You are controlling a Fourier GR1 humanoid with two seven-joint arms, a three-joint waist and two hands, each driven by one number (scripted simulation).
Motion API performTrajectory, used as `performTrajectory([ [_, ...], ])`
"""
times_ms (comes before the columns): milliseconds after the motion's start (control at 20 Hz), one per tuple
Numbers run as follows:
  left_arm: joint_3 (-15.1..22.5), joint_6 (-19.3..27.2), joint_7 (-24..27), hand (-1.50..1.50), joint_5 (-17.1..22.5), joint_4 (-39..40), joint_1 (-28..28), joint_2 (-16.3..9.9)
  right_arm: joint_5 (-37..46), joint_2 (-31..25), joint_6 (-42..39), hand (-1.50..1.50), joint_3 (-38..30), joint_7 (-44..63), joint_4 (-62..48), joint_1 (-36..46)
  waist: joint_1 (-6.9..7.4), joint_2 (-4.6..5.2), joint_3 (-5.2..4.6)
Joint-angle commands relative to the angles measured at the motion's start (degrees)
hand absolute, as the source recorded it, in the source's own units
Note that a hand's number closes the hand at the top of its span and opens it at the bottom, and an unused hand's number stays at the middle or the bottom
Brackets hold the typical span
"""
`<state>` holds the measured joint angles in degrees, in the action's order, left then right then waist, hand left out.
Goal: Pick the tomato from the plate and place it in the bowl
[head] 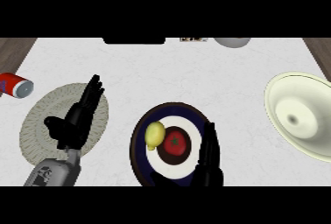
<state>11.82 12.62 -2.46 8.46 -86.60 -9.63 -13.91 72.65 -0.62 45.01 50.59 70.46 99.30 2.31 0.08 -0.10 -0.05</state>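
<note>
Black fingers [208,135] of the right hand [209,168] stand straight and hold nothing — they sit over the plate's right rim, with a clear gap between them and the tomato [175,142]. The tomato rests on the dark-rimmed plate [139,135], touching a lemon [154,134]. The cream bowl [304,116] lies well apart to the right, with nothing in it. So the pick is not yet made — grasp, carry and placing all remain. The left hand [72,124] rests open over a woven mat [39,118] on the counter [194,70].
</note>
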Motion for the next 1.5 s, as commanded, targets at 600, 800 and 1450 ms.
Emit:
performTrajectory([
  [600,-0.4,-1.0,-1.5,0.0,-1.1,-1.7,0.1,0.4,-7.1,0.6,17.0,-1.5,-0.3,8.4,-7.2,3.2,0.56,0.14,0.08],
  [800,0.7,0.3,-2.2,0.0,-2.6,-1.9,0.3,2.2,-8.7,0.6,18.8,-1.5,-0.7,7.4,-10.3,4.5,0.3,0.1,0.06],
  [1450,0.1,0.6,-4.2,0.0,-4.4,-2.4,-1.0,4.0,-13.6,0.6,18.1,-1.5,-4.0,8.1,-24.5,9.6,0.31,0.12,0.06],
])
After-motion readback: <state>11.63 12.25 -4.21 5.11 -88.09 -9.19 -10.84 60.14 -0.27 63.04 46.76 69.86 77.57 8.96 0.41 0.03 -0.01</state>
